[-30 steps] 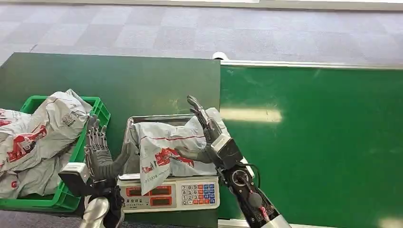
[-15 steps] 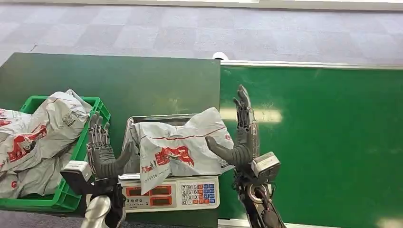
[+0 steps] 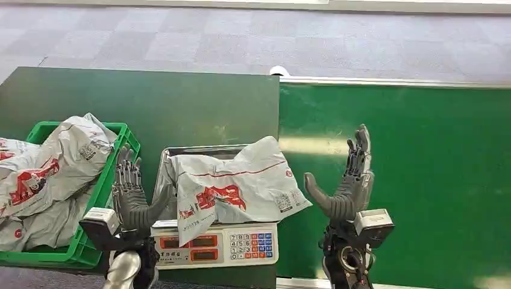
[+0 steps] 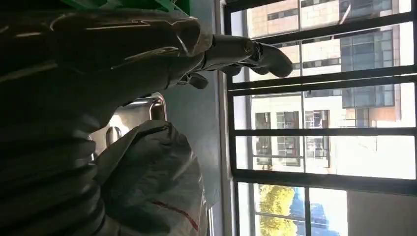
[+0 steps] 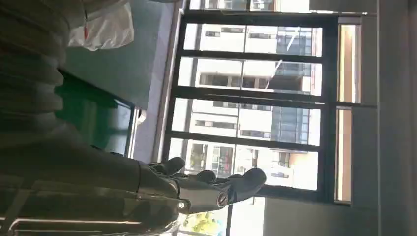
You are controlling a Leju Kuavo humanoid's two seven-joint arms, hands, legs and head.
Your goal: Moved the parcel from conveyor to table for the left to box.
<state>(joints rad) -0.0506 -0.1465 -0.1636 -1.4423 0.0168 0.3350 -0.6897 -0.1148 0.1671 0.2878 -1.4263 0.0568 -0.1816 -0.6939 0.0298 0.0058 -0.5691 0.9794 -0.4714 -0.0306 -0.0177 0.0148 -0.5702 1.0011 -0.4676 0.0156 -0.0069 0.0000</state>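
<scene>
A: How many parcels does the head view show?

B: One parcel (image 3: 238, 186) lies on the steel pan of the weighing scale (image 3: 214, 244), a grey mailer with red print, one corner hanging over the scale's front. More grey mailers are piled in the green crate (image 3: 123, 141) to the left; at least two can be told apart, and the pile runs off the picture's edge, so the full count cannot be given.

A: And the other things?

B: One scale and one crate, both on the dark green table (image 3: 150, 99). One brighter green conveyor (image 3: 410, 174) adjoins the table on the right.

A: How does the left hand stand?

B: The left hand (image 3: 134, 195) is upright between crate and scale, fingers spread and pointing up, thumb reaching toward the parcel's left edge. It holds nothing. Whether the thumb touches the parcel cannot be told.

A: The right hand?

B: The right hand (image 3: 346, 180) is raised over the conveyor, just right of the parcel and apart from it, fingers straight up, thumb angled out toward the parcel, palm empty.
</scene>
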